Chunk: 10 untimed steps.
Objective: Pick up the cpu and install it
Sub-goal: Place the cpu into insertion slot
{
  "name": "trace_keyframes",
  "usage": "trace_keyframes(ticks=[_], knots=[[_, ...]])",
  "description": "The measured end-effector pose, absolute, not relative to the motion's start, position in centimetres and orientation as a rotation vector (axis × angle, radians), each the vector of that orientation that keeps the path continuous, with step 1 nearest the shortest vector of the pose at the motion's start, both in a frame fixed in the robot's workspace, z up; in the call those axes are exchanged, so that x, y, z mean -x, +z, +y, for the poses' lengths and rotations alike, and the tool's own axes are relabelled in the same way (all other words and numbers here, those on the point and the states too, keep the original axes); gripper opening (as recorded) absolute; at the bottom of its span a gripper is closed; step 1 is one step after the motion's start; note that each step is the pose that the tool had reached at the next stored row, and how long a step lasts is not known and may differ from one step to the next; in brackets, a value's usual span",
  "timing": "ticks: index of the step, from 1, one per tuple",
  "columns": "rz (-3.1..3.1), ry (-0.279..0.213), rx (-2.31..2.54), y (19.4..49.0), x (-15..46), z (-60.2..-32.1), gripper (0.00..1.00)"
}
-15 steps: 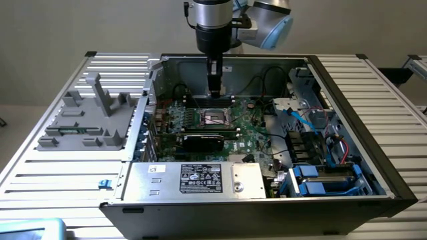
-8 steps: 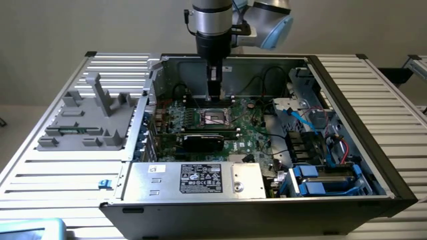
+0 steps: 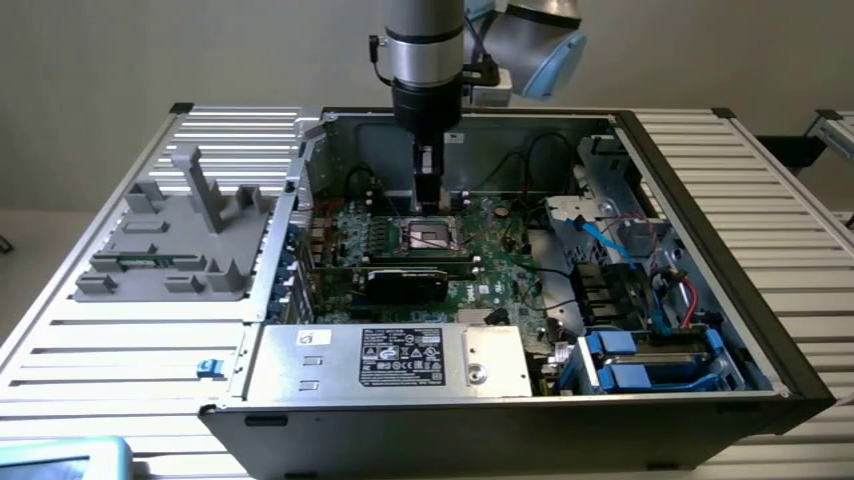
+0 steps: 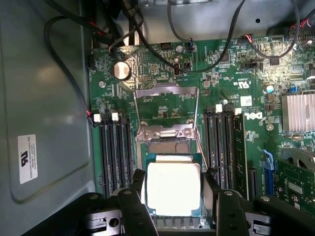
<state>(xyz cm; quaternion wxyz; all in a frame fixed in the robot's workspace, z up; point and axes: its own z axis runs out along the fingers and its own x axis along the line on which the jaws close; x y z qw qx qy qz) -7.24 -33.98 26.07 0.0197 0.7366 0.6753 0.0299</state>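
Observation:
The cpu (image 4: pixel 173 189), a flat square chip with a shiny silver top and a thin green rim, sits between my two black fingers (image 4: pixel 139 189). My gripper (image 4: pixel 173 179) is shut on the cpu by its two side edges. Just beyond the chip lies the open socket (image 4: pixel 165 142) on the green motherboard, its metal load plate (image 4: pixel 166 101) flipped back. In the exterior view my gripper (image 3: pixel 426 205) hangs straight down inside the computer case (image 3: pixel 694 200), a little above the dark square socket (image 3: pixel 434 237).
Memory slots (image 4: pixel 115 152) flank the socket on both sides. Black cables (image 4: pixel 147 29) loop over the board's far edge. A silver box with a white label (image 3: pixel 387 360) fills the case's near side. A grey plastic fixture (image 3: pixel 174 240) stands on the exterior view's left.

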Motion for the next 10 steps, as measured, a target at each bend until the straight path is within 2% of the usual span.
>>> trace_keyframes(ticks=[10], knots=[[2.1, 0.107, -2.294, 24.3, 7.2, -34.1, 0.55]])
